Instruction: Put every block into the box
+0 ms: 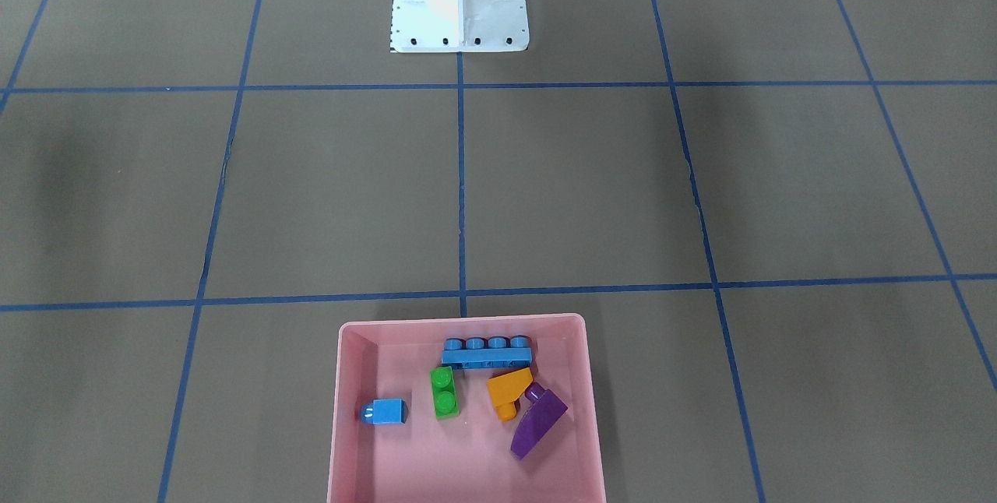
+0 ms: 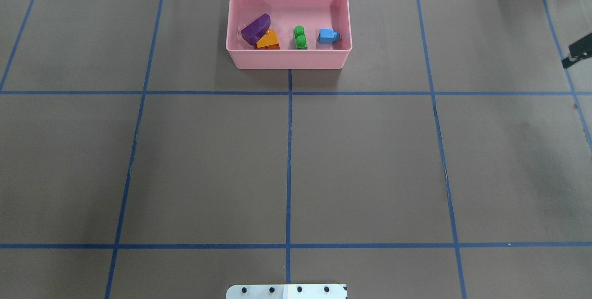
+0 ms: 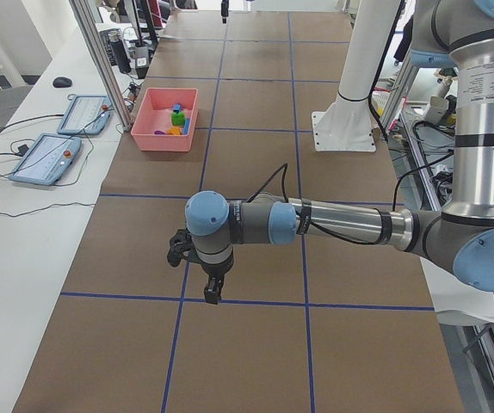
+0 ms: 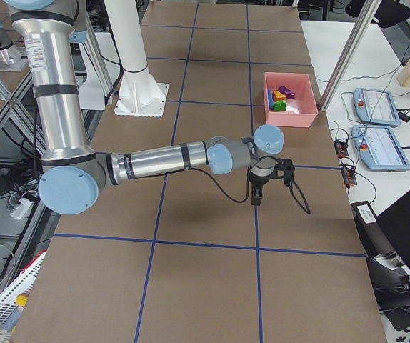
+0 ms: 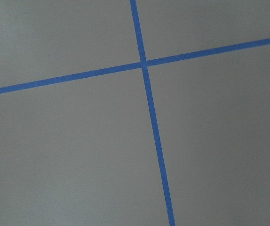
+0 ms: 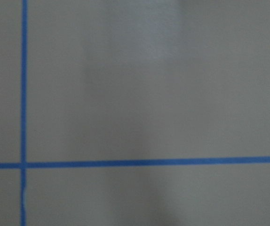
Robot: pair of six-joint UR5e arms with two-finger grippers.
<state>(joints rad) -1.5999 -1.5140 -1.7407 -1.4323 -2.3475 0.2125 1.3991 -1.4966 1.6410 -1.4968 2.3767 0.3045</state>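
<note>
A shallow pink box point(image 1: 420, 466) with rounded corners sits on the brown table point(image 1: 545, 199), at the edge farthest from the robot, and holds all five glossy bricks. A long blue four-stud brick point(image 1: 487, 351) lies along the wall nearest the robot, studs toward that wall. A green two-stud brick point(image 1: 444, 392) stands just beside one end of it. An orange sloped brick point(image 1: 508, 390) and a purple sloped brick point(image 1: 539, 423) lie on their sides, touching. A small blue one-stud brick point(image 1: 385, 411) lies on its side, apart from the others.
</note>
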